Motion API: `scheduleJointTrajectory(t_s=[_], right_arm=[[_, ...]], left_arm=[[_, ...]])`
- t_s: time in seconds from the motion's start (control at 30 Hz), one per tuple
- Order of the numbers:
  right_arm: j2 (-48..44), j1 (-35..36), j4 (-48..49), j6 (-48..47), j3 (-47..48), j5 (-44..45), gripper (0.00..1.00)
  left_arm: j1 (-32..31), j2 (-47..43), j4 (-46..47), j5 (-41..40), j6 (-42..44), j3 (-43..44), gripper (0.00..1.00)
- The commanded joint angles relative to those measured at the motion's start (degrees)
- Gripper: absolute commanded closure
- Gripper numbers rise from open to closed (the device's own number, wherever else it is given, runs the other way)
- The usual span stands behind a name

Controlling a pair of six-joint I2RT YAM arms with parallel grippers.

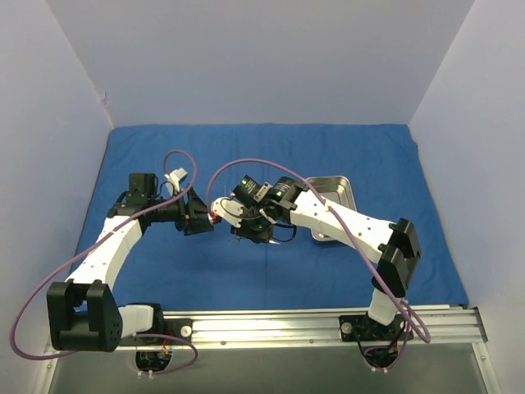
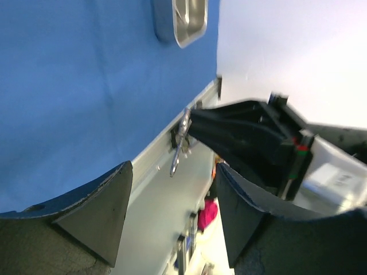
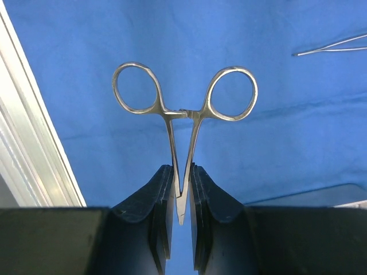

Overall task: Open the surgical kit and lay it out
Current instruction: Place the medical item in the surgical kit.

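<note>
White label (image 2: 338, 177): on the right gripper's body just ahead of the left gripper; blurred, no writing can be read
Left gripper (image 2: 175, 172): fingers (image 2: 103, 200) spread wide with nothing between them; only their dark tips show, the rest cut off by the bottom edge
Held instrument (image 3: 183, 114): silver, ring-handled, long axis running straight out from the right gripper, both rings at the far end, the shanks narrowing back to the working end between the pads; that tip shows plainly in the gap between the pads; from the left wrist it is only a thin slanted sliver ahead of the open fingers
Right gripper (image 3: 180, 172): pressed together, pinching the held instrument near its tip, raised off the cloth, facing the left gripper closely in the top view
Second instrument (image 3: 332, 47): thin silver shanks lying on the cloth far ahead and right of the right gripper, cut off by the edge
Steel tray (image 1: 332, 205): behind the right gripper, partly covered by that arm
Blue drape (image 1: 271, 156): spread flat beneath both grippers
Rail (image 3: 34, 143): left of the right gripper
</note>
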Motion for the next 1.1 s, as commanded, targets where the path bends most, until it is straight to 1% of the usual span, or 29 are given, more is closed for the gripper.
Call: scheduleJointTrajectory(t_s=[0.0,0.07,0.23,0.47,0.57,0.7,0.83,0.93,1.07], right_arm=[[-3.89,1.30,-3.45,-2.08,1.13,0.21,1.00],[-4.16,2.00,-3.98,-1.82,1.57,0.12,1.00],[-5.12,4.29,-4.95,-1.73,0.61,0.82,1.00],[-5.74,5.87,-5.30,-1.56,0.52,1.53,1.00],[-5.83,6.13,-5.30,-1.56,0.61,1.79,1.00],[-5.30,6.13,-5.21,-1.65,0.52,1.79,1.00],[-5.13,6.13,-4.95,-1.65,0.70,1.70,1.00],[-4.77,6.13,-4.86,-1.65,0.78,1.53,1.00],[-4.42,6.13,-4.77,-1.73,1.05,0.74,1.00]], left_arm=[[-5.30,-3.14,5.60,2.54,-1.42,-0.88,0.32],[-8.03,-2.71,6.05,1.58,-1.60,-1.50,0.33],[-10.06,-0.34,7.28,2.10,-1.52,-0.71,0.36],[-11.38,3.53,3.42,2.98,2.96,1.66,0.40],[-12.17,4.76,0.79,3.24,5.60,3.07,0.43],[-12.35,5.03,-0.72,3.77,6.75,3.60,0.48],[-12.52,4.59,-0.28,4.30,6.22,2.98,0.56],[-12.87,4.06,0.77,4.74,5.43,2.63,0.59],[-13.31,3.01,0.34,4.65,5.34,2.28,0.60]])
